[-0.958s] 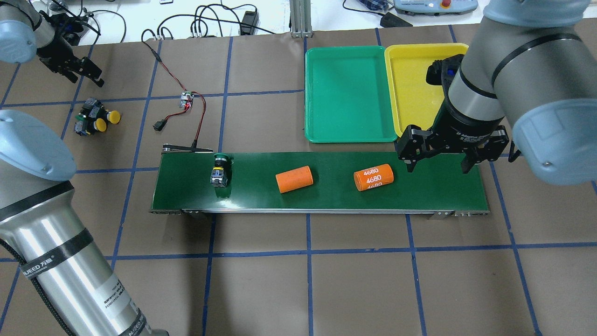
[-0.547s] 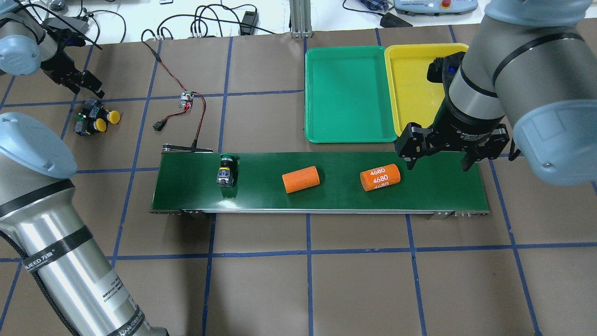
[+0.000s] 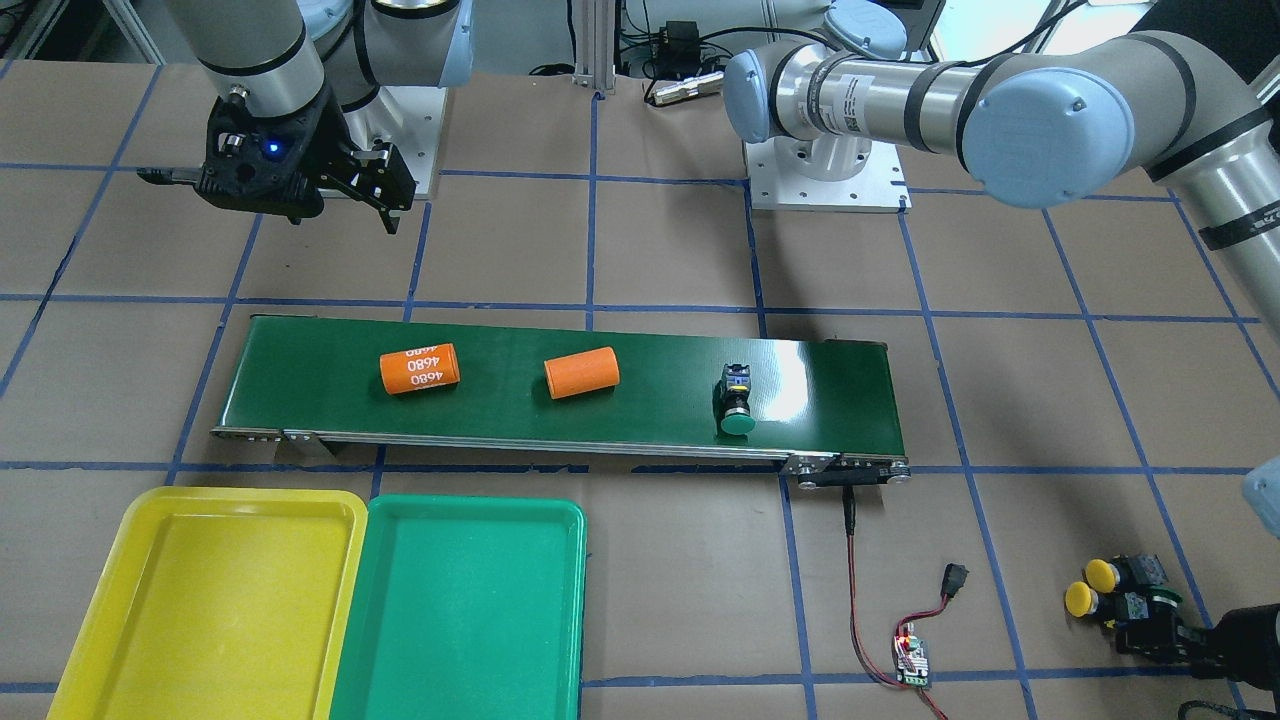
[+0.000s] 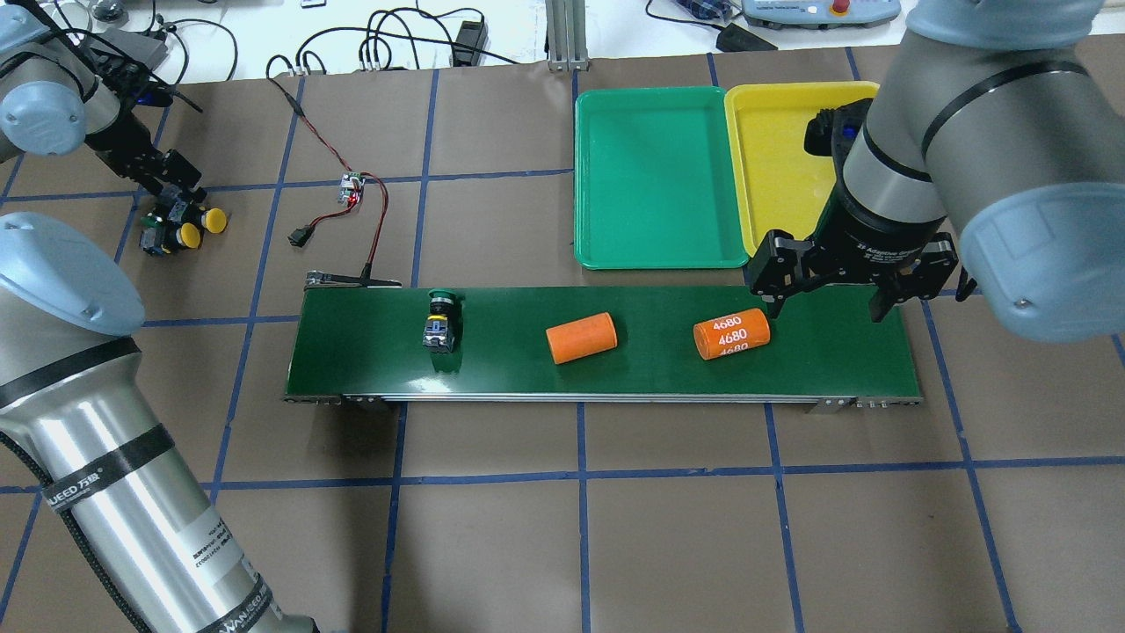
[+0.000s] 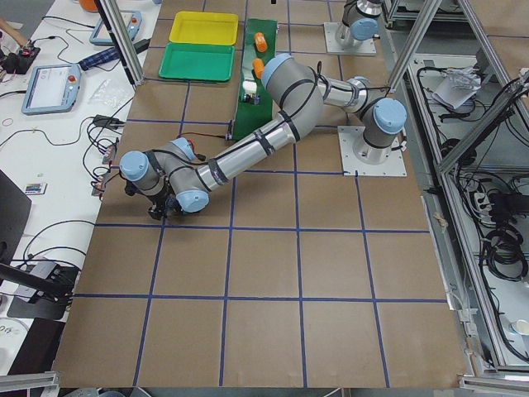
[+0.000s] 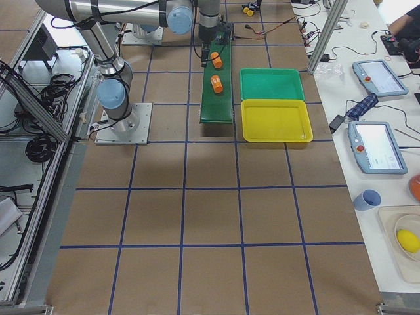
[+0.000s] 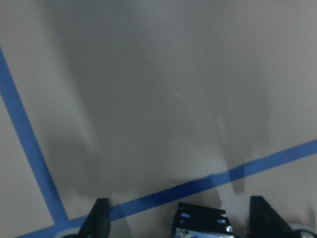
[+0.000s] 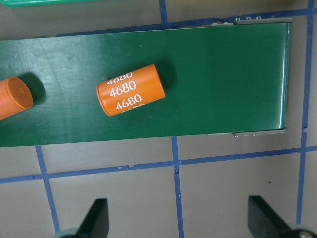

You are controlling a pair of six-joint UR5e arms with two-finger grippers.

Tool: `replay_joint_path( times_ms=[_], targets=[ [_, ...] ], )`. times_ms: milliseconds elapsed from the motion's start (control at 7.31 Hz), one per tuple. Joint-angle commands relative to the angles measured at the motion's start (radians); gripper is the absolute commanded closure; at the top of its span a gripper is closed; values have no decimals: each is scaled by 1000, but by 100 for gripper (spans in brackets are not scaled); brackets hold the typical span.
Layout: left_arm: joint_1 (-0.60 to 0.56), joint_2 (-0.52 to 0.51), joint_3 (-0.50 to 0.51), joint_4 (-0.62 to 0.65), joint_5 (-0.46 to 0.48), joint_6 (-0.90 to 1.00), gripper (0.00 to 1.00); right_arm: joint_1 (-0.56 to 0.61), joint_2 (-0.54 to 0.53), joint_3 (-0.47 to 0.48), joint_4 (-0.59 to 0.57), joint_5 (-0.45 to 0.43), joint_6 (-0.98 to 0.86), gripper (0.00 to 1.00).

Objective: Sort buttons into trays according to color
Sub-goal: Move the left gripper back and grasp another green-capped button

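Observation:
One green-capped button (image 4: 441,321) lies on its side on the conveyor's left part; it also shows in the front view (image 3: 737,398). A cluster of buttons (image 4: 180,227) with two yellow caps and a green one sits on the table at far left. My left gripper (image 4: 173,182) is open, low over the cluster's far side. In the left wrist view (image 7: 181,225) a black button body (image 7: 200,223) lies between the jaws. My right gripper (image 4: 826,306) is open and empty above the conveyor's right end. The green tray (image 4: 655,176) and yellow tray (image 4: 773,167) hold nothing.
Two orange cylinders lie on the dark-green conveyor (image 4: 835,352): a plain one (image 4: 580,338) and one marked 4680 (image 4: 731,333), just left of my right gripper. A small circuit board with red wires (image 4: 352,187) lies behind the conveyor's left end.
The green button and both orange cylinders have travelled right along the conveyor. My left gripper has moved down to the button cluster. My right gripper has stayed almost still.

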Motion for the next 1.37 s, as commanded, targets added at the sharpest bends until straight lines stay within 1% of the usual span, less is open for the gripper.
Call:
replay_joint_path(
  times_ms=[0,137,274,411,547,821,958,1095,1232],
  targets=[
    [1,12,-18,-5,2,18,36,0,3,1,3,-6,-3,0],
    [1,16,-18,-20,3,18,63,0,4,1,3,-3,-5,0],
    [1,21,-18,-22,5,18,88,0,4,3,3,3,-5,0],
    [1,21,-18,-22,6,18,100,0,4,1,3,6,-3,0],
    [8,26,-7,-22,14,20,100,0,6,3,4,4,-3,0],
    [-1,93,10,-89,20,17,100,0,6,3,0,-5,-6,0],
    [-16,152,-12,-162,22,6,100,0,6,1,0,1,-5,0],
    [-60,208,-38,-239,25,-46,100,0,9,3,1,3,-5,0],
    [-91,275,-97,-288,25,-148,100,0,25,7,-2,9,-3,0]
  ],
)
